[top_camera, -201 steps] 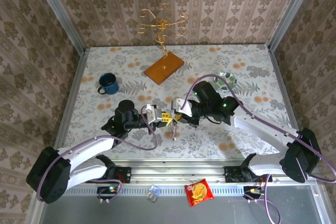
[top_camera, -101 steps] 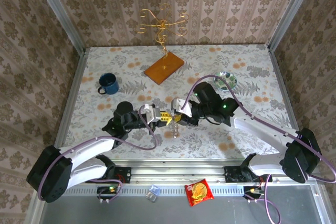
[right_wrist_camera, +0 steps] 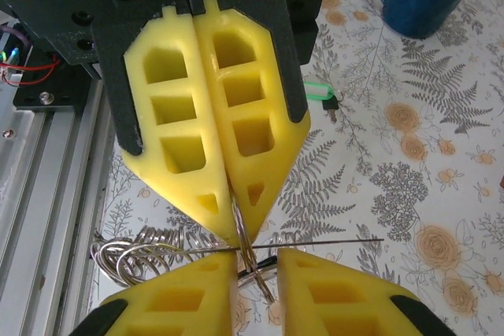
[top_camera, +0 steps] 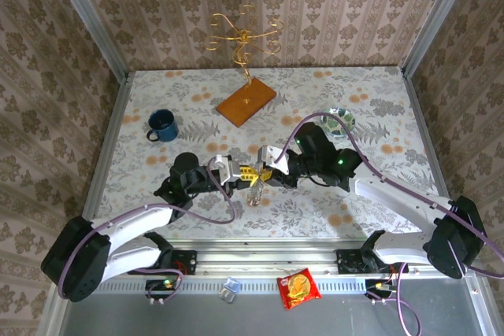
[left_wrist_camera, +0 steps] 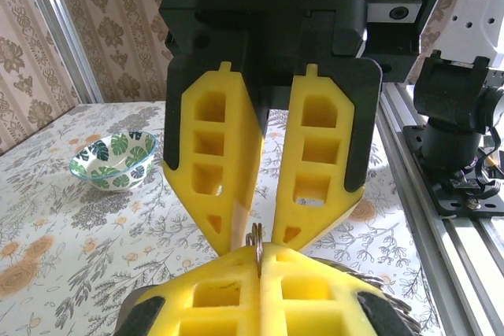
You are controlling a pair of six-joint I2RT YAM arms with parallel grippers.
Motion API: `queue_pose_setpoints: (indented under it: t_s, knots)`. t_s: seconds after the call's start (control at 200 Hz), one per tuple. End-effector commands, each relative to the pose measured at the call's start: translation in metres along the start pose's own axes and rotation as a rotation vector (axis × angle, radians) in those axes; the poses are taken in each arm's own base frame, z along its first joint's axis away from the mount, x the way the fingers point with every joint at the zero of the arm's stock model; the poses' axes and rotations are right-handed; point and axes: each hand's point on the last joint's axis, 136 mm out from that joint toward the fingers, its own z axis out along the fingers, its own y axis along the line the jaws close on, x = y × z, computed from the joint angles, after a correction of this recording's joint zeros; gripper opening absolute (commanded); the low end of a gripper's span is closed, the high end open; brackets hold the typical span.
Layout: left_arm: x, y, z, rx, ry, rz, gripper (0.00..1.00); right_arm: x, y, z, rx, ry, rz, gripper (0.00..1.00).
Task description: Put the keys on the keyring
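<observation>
While the left gripper [right_wrist_camera: 234,235] pinches the keyring [left_wrist_camera: 254,234], the right gripper [left_wrist_camera: 253,241] gapes slightly over the floral table [top_camera: 378,108].

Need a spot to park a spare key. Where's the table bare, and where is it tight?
Bare: far-left corner behind the blue mug; far-right strip behind the bowl. Crowded: centre, where left fingers and right fingers meet at the keyring.

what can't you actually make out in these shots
- top view: the metal bits under the left gripper and right gripper, too small to sort
- right wrist: lower part of the ring, hidden by the near fingers
- right wrist: dark bit beside the green key, too small to name
</observation>
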Motion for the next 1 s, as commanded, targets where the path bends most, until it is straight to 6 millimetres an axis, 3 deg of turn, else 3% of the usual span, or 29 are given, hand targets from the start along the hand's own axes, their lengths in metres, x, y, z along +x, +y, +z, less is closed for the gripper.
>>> queue_pose_setpoints:
  t_s: [0.0,0.22,0.35,0.435,0.6,0.815,0.995]
  knots:
    - [-0.009,-0.004,0.000,0.027,-0.045,0.008,0.00,-0.014,0.003,0.003,-0.033,-0.076,0.010,0.13]
    - [-0.003,-0.002,-0.001,0.014,-0.030,-0.002,0.00,-0.010,0.004,0.004,-0.044,-0.060,0.002,0.00]
    - [0.004,0.003,-0.001,-0.017,0.000,-0.003,0.17,-0.003,0.005,0.003,-0.048,-0.009,-0.011,0.00]
    - [0.009,0.005,-0.001,-0.024,0.042,0.006,0.20,0.003,0.007,0.003,-0.059,0.044,-0.024,0.00]
    - [0.014,0.006,-0.001,-0.017,0.112,0.031,0.19,0.009,0.010,0.003,-0.081,0.116,-0.059,0.00]
    - [0.018,0.005,0.000,-0.001,0.159,0.046,0.17,-0.002,0.011,0.004,-0.091,0.131,-0.115,0.00]
    - [0.016,0.006,0.001,0.002,0.159,0.057,0.05,-0.001,0.017,0.007,-0.111,0.178,-0.127,0.00]
